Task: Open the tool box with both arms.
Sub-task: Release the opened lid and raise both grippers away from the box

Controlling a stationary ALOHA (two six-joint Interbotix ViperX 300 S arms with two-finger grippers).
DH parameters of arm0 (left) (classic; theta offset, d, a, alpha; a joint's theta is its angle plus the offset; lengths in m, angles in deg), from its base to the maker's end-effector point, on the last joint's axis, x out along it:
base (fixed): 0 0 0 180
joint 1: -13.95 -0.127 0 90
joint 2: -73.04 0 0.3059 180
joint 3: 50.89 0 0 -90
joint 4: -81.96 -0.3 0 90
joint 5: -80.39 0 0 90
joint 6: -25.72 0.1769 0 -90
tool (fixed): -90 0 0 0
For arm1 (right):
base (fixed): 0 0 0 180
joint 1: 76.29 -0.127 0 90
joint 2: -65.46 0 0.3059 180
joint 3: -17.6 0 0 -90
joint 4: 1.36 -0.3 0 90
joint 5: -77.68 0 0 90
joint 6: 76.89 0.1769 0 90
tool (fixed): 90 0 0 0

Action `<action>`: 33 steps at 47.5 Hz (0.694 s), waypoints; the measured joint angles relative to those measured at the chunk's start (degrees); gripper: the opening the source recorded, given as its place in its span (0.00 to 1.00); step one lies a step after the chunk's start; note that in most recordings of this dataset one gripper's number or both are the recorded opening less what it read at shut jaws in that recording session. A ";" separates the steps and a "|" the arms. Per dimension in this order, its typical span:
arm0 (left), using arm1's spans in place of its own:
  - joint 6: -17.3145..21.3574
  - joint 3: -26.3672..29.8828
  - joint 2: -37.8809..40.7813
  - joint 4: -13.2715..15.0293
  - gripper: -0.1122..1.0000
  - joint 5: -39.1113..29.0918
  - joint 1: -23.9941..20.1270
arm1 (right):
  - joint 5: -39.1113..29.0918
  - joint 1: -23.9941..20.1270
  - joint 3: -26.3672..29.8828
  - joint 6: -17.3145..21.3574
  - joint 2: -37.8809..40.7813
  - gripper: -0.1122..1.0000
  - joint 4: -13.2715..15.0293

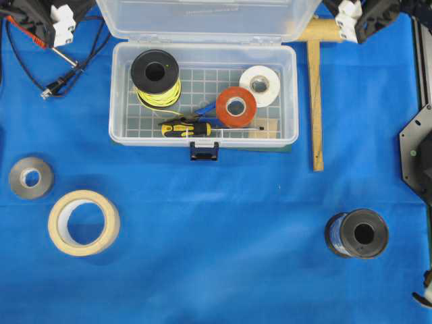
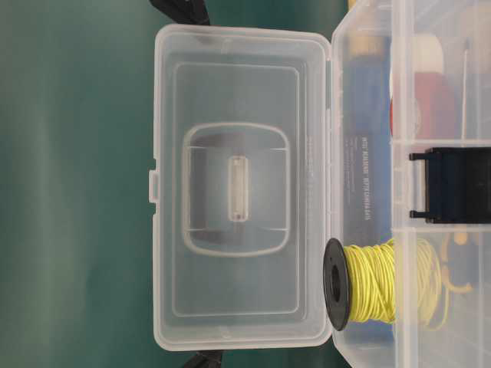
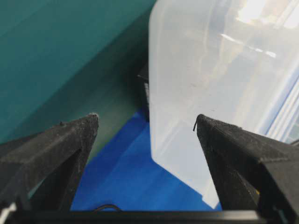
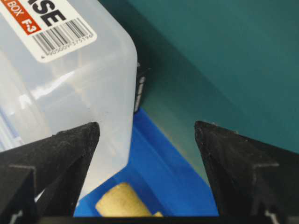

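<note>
The tool box [image 1: 116,94] is a clear plastic case that stands open on the blue cloth. Its lid [image 1: 202,17] is swung up and back, and its dark latch [image 1: 204,150] hangs at the front edge. In the table-level view the lid [image 2: 238,192] is joined to the base [image 2: 360,92] along the hinge edge. My left gripper [image 3: 145,116] is open beside the lid's left corner [image 3: 210,70], holding nothing. Beside the right corner [image 4: 60,84], which bears a barcode sticker [image 4: 51,23], my right gripper [image 4: 147,124] is also open and empty. Both arms [image 1: 40,20] [image 1: 368,17] sit at the far corners.
Inside the box lie a yellow wire spool [image 1: 155,77], orange tape [image 1: 235,106], white tape [image 1: 259,85] and a screwdriver [image 1: 185,128]. On the cloth are a grey roll [image 1: 30,177], masking tape [image 1: 84,222], a black spool [image 1: 357,233], a wooden T-piece [image 1: 315,94] and cables [image 1: 61,67].
</note>
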 measured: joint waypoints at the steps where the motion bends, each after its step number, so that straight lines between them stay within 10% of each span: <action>1: 0.00 0.00 0.09 0.00 0.92 0.00 -0.18 | 0.00 0.18 0.18 0.00 0.26 0.86 0.00; 33: -0.18 -0.18 -1.67 0.00 0.92 -3.16 -4.31 | -1.85 2.90 0.44 0.18 0.09 0.86 -0.09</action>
